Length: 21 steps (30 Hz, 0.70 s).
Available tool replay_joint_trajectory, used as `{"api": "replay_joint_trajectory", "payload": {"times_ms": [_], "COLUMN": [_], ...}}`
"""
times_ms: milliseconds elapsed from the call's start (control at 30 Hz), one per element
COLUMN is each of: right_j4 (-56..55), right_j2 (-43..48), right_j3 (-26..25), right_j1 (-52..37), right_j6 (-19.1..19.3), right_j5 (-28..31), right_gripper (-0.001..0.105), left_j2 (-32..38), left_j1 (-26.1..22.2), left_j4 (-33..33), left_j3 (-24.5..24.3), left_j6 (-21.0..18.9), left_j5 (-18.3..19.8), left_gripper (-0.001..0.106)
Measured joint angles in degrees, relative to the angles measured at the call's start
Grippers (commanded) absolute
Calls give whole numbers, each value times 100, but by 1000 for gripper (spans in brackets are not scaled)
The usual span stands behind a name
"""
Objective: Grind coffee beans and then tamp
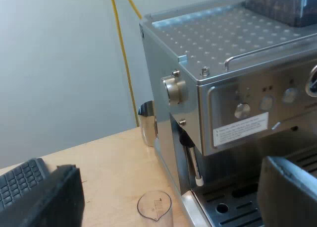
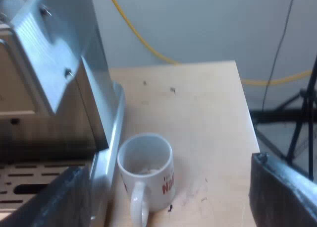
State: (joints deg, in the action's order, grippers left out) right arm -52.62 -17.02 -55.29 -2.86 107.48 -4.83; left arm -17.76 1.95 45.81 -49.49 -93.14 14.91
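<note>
The espresso machine (image 1: 237, 88) stands close ahead of my left gripper (image 1: 171, 187), with its bean hopper (image 1: 282, 6) on the dotted top and a steam wand (image 1: 192, 160) hanging at its corner. A clear measuring glass (image 1: 154, 207) stands on the wooden table beside the machine's drip tray (image 1: 233, 207), below the gap between my open left fingers (image 1: 44, 197). My right gripper (image 2: 166, 167) is open over a white mug (image 2: 146, 172) with red lettering. The mug stands upright against the machine's base (image 2: 106, 157), handle toward me.
A shiny metal jug (image 1: 147, 123) stands behind the machine's side. A yellow cable (image 1: 124, 58) runs down the wall. The table's edge (image 2: 247, 118) lies well to the right of the mug, with dark tripod legs (image 2: 297, 113) past it. Bare wood (image 2: 188, 103) lies beyond the mug.
</note>
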Motion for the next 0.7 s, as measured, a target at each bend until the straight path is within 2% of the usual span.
{"api": "replay_joint_trajectory", "payload": {"times_ms": [300, 467, 700], "right_j4": [-587, -930, -1064], "right_j2": [900, 1420, 1750], "right_j3": [0, 0, 134], "right_j1": [0, 0, 0], "right_j6": [0, 0, 0], "right_j5": [-3, -3, -16], "right_gripper": [68, 68, 68], "left_j2": [752, 1199, 1771], "left_j1": [147, 147, 147], "left_j4": [137, 734, 1183], "left_j3": [-10, -7, -7], "left_j6": [-119, -119, -119], "left_j5": [127, 127, 127], "left_gripper": [73, 73, 73]}}
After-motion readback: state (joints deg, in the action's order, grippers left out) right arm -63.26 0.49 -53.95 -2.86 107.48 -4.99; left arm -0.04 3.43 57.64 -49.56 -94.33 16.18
